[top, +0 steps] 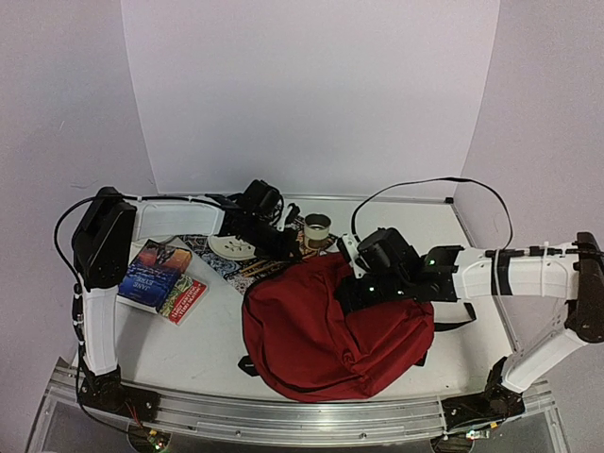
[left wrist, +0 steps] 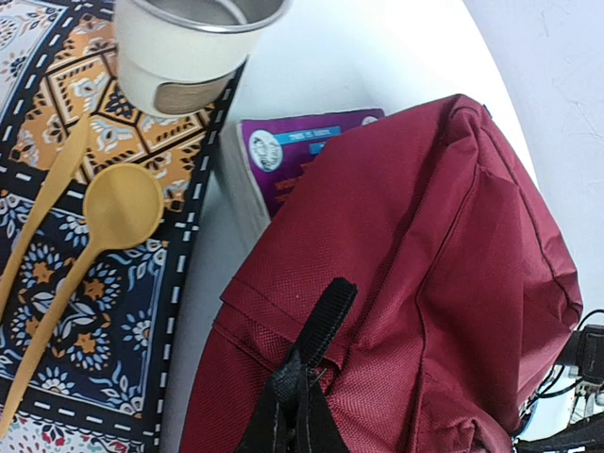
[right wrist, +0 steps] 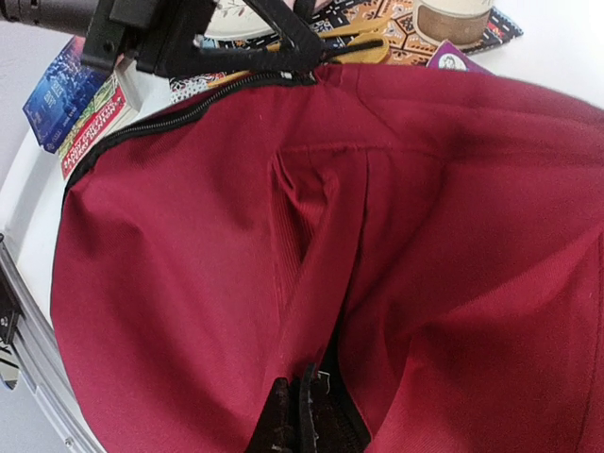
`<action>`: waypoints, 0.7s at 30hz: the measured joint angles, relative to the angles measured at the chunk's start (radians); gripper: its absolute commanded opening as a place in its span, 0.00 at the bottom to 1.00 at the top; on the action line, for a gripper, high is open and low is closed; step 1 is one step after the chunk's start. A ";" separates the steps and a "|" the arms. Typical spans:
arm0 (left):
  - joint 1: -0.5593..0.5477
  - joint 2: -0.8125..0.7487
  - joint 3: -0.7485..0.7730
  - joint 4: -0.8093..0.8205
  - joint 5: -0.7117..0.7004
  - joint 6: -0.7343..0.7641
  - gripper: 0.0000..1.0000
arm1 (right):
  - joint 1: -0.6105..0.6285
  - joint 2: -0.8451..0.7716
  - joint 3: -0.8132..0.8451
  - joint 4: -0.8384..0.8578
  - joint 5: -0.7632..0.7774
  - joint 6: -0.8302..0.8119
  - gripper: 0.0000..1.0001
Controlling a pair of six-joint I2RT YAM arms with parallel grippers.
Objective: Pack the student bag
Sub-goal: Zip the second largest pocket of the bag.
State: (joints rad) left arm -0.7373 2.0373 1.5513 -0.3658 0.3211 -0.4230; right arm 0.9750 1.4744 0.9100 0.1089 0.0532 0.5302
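Student bag [top: 330, 340]: dark-red fabric backpack with black trim, laid flat on the tabletop [top: 212, 349] at the near centre, between the two arms. A black zipper line is seen along its left edge.

Left gripper [top: 286, 247]: set at the far-left corner of the bag; jaws pressed together on a black strap loop [left wrist: 321, 321] sewn into the red fabric.

Right gripper [right wrist: 300, 415]: lowered onto the bag's upper face; jaws pinched shut on a raised fold of red fabric beside a zipper.

Purple book [left wrist: 288, 151]: partly covered by the bag's far edge.

Patterned cloth [left wrist: 94, 330]: spread just beyond the bag. On it are placed a cream cup [left wrist: 184, 47] with a metal rim, a wooden spoon [left wrist: 118, 209] and a second wooden utensil [left wrist: 42, 203].

White plate [top: 231, 247]: located on the cloth's left part.

Blue-covered book [top: 154, 274] and red book [top: 186, 298]: stacked askew at the left, apart from the bag.
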 measured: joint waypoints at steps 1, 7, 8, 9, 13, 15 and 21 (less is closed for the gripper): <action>0.004 0.000 0.000 -0.002 0.001 -0.002 0.00 | 0.002 -0.007 -0.014 0.009 0.000 0.007 0.00; 0.028 0.000 0.000 -0.003 -0.003 -0.023 0.00 | 0.012 -0.066 -0.089 0.036 -0.003 0.039 0.00; 0.035 0.000 0.000 -0.003 -0.004 -0.026 0.00 | 0.014 -0.081 -0.104 0.035 -0.005 0.045 0.00; 0.044 0.000 0.000 -0.003 -0.007 -0.029 0.00 | 0.016 -0.098 -0.121 0.035 -0.006 0.051 0.00; 0.083 0.000 0.000 -0.003 -0.031 -0.044 0.00 | 0.023 -0.175 -0.198 0.019 -0.008 0.080 0.00; 0.099 0.000 0.000 -0.003 -0.041 -0.051 0.00 | 0.025 -0.215 -0.234 0.013 -0.008 0.095 0.00; 0.105 0.000 -0.003 -0.004 -0.045 -0.069 0.00 | 0.025 -0.278 -0.288 0.023 -0.007 0.129 0.00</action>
State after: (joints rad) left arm -0.6323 2.0377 1.5484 -0.3698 0.2765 -0.4920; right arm 0.9997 1.1965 0.6216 0.1314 0.0464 0.6597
